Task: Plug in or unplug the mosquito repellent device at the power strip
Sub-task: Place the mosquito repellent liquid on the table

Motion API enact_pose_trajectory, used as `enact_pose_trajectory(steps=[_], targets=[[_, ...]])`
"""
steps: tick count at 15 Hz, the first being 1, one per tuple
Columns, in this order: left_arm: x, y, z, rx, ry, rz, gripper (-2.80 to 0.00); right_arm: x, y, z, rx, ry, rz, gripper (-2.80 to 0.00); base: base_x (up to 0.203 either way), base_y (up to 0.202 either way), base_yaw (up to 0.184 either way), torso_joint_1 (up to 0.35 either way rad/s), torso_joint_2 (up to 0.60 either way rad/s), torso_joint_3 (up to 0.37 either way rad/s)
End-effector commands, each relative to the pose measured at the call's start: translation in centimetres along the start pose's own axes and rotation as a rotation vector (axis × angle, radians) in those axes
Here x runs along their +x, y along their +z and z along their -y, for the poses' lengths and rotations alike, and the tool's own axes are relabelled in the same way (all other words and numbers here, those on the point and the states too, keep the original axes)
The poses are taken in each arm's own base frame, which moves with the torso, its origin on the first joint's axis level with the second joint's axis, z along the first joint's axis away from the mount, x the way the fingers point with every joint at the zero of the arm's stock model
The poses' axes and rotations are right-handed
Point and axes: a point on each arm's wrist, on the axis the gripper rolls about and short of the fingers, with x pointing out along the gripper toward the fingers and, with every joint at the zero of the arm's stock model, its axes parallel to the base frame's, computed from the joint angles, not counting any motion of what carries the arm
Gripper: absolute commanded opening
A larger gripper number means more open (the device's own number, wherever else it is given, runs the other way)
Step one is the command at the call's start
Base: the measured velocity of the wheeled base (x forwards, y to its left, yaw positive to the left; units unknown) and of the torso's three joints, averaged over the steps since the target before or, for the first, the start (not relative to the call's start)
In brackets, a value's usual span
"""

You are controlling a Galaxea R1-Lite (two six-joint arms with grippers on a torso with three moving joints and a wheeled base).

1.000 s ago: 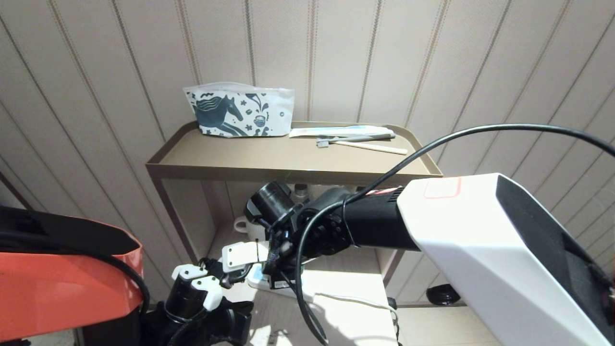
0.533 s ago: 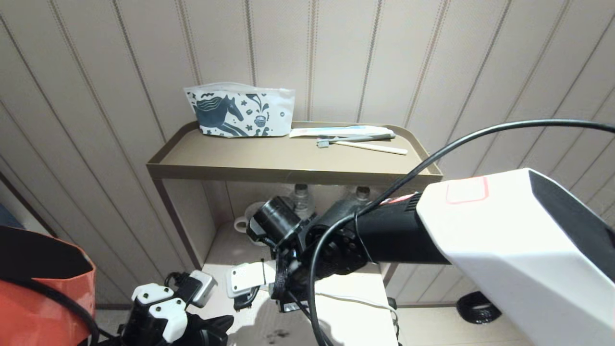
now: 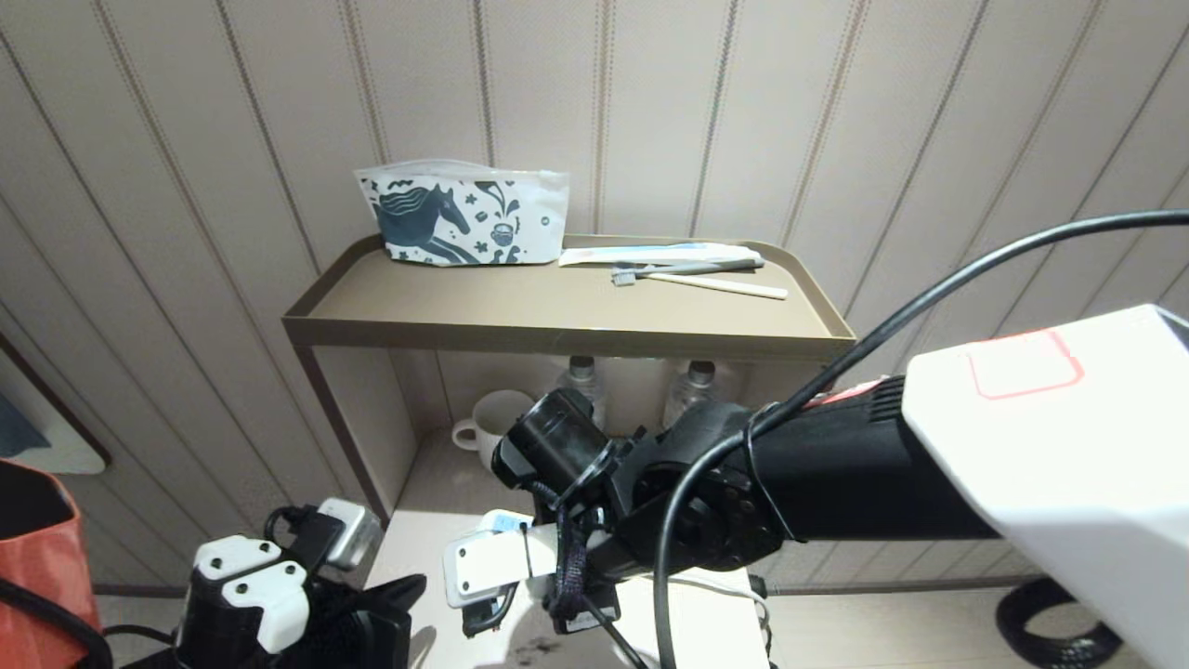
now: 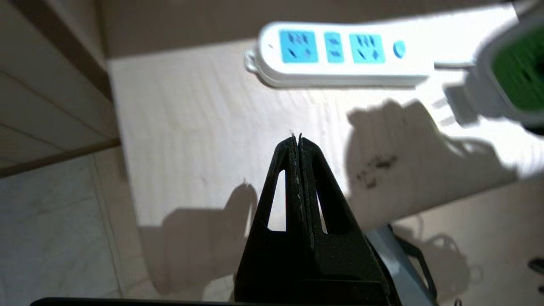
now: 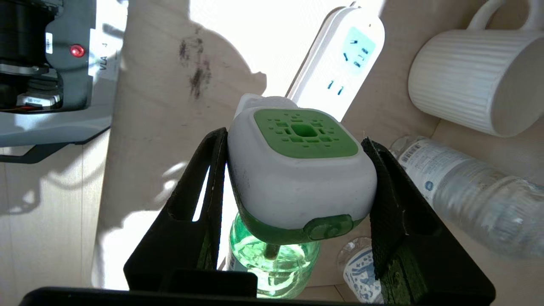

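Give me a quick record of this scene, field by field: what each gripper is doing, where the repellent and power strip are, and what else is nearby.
right gripper: shut on the repellent, clear of the strip
left gripper: shut, empty, above the lower shelf
power strip: flat on the lower shelf, all sockets free
repellent state: unplugged, prongs visible
lower shelf, other: mug, water bottles
top shelf: pouch, toothbrushes

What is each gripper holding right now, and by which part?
The right gripper holds the mosquito repellent device by the two sides of its white cap, clear of the power strip. The left gripper is shut and holds nothing.
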Motion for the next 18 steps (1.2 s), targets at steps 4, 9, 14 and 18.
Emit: enact_pose_trajectory(steps=[4, 9, 14, 18], targets=[[-4.4, 2.6, -1.1, -0.039, 0.04, 0.149, -2.8, -2.5, 0.7, -0.4, -0.018, -0.023, 0.035, -2.8, 0.0, 0.0, 0.0, 0.0, 0.0, 0.0], [-12.3, 3.0, -1.4, -0.049, 0.071, 0.226, -2.8, -4.0, 1.7, 0.4, -0.015, -0.071, 0.078, -2.8, 0.0, 0.0, 0.0, 0.0, 0.0, 0.0], [-24.0, 1.1, -1.8, -0.254, 0.164, 0.083, -2.8, -4.9, 1.4, 1.0, 0.001, -0.112, 0.074, -2.8, 0.0, 0.0, 0.0, 0.0, 0.0, 0.0], [-26.1, -1.0, -0.8, -0.42, 0.447, 0.152, -2.8, -5.9, 0.7, 1.4, 0.02, -0.154, 0.045, -2.8, 0.0, 0.0, 0.0, 0.0, 0.0, 0.0]])
